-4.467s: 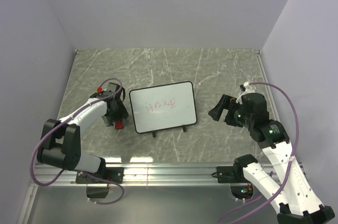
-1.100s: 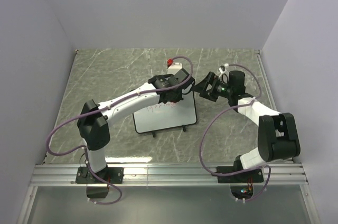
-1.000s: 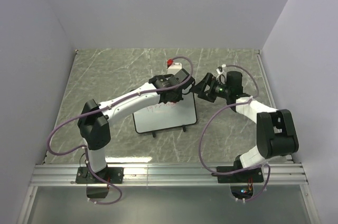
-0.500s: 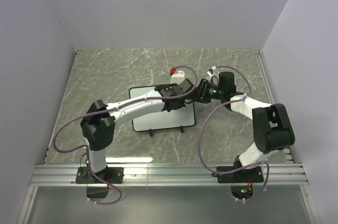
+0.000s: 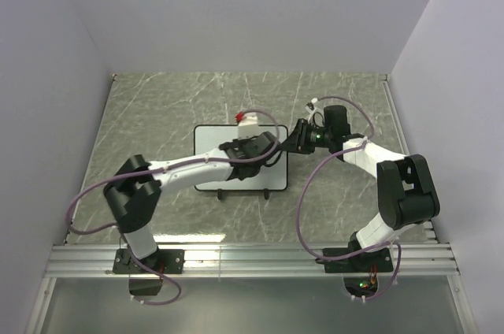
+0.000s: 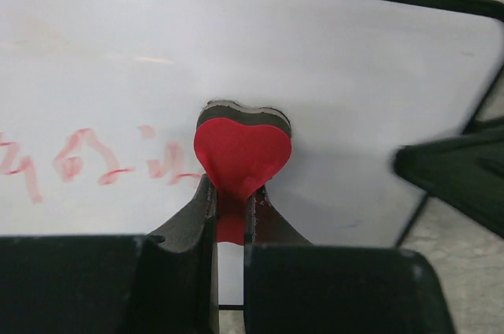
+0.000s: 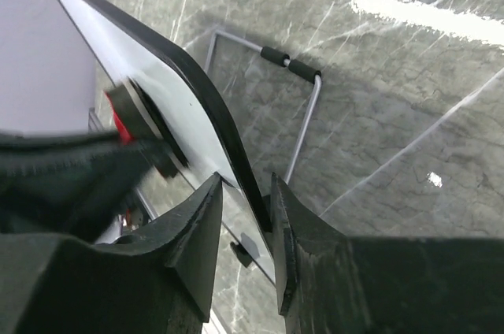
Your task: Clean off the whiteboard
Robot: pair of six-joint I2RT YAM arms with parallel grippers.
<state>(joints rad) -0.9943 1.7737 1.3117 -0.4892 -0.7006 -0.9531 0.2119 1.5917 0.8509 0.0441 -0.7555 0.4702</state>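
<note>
The whiteboard (image 5: 213, 149) lies mid-table with red scribbles (image 6: 75, 157) on its left part. My left gripper (image 5: 264, 149) is shut on a red heart-shaped eraser (image 6: 242, 149), whose pad presses against the white surface (image 6: 354, 74) just right of the scribbles. The left gripper (image 6: 231, 192) pinches the eraser's lower tip. My right gripper (image 5: 295, 141) reaches in from the right, and its jaws (image 7: 246, 184) are closed over the board's black-framed right edge (image 7: 169, 86). That edge is held off the table. The eraser (image 7: 120, 121) shows blurred on the board face in the right wrist view.
A grey wire stand (image 7: 303, 113) shows under the board's back. Two small black feet (image 5: 223, 194) stick out at its near edge. The marble table (image 5: 157, 105) is walled on three sides, with an aluminium rail (image 5: 252, 254) along the near edge.
The right gripper has moved in and closed on the board's right edge. The left arm has drawn the eraser leftward and nearer over the board. The board has shifted slightly left.
</note>
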